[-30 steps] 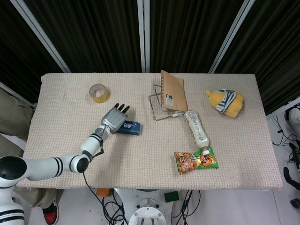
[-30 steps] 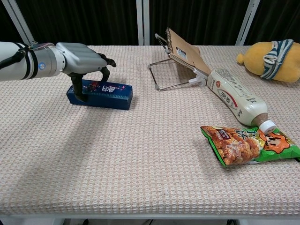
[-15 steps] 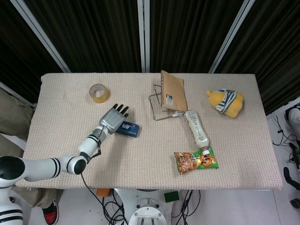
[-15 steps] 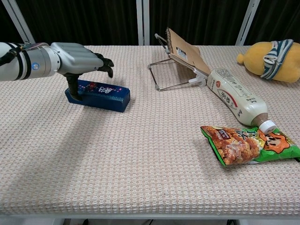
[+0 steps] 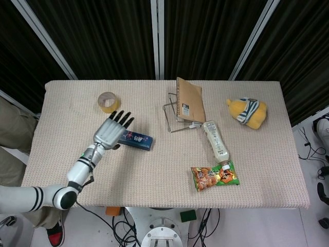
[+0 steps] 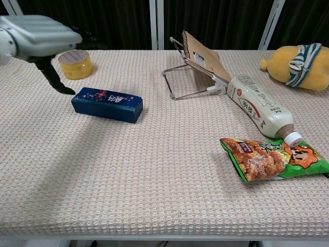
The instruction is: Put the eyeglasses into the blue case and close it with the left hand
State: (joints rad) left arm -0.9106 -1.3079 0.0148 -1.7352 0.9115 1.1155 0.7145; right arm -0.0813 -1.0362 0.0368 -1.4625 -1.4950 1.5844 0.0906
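Note:
The blue case (image 5: 134,139) (image 6: 107,104) lies closed and flat on the table, left of centre. My left hand (image 5: 110,131) (image 6: 40,37) hovers above and to the left of it, fingers spread, holding nothing and clear of the case. No eyeglasses are visible in either view. My right hand does not appear in either view.
A roll of yellow tape (image 5: 107,102) (image 6: 75,64) sits behind the hand. A brown notebook (image 5: 189,100) leans on a wire stand at centre. A white bottle (image 5: 215,140), a snack bag (image 5: 215,176) and a yellow plush toy (image 5: 248,112) lie to the right.
My left hand has lifted off the blue case and drawn back up and to the left, fingers opening. The case stays shut on the table, shifted slightly left.

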